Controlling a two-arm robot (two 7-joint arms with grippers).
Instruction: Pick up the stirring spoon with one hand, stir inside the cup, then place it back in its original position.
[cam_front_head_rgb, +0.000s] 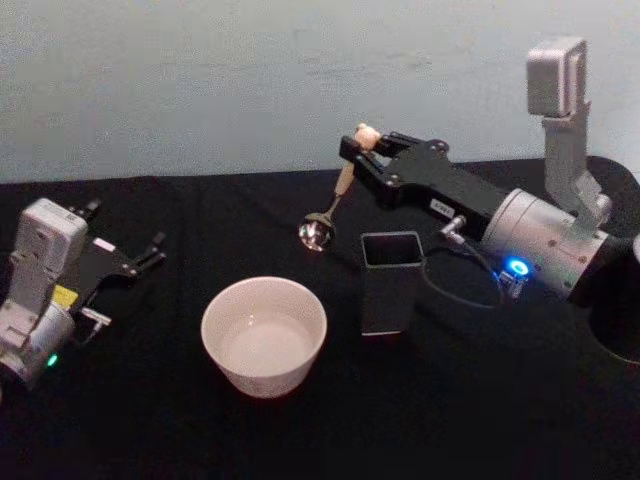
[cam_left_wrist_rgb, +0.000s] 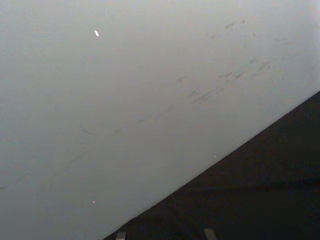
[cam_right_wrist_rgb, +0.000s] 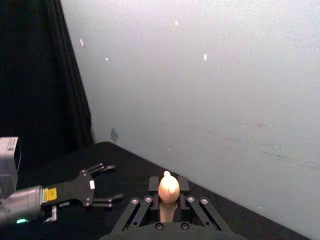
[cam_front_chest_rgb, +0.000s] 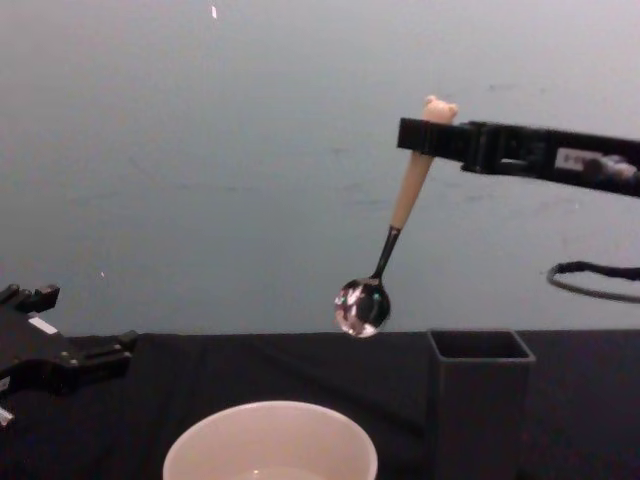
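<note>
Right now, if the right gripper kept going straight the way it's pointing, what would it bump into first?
Probably the pale wall behind the table. The right gripper, holding the stirring spoon, aims past the left gripper, which sits off to one side, though depth is hard to judge.

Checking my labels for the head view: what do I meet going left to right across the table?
The left end effector, open → cup → spoon, held in the right end effector → dark square holder.

No legible text or labels
</note>
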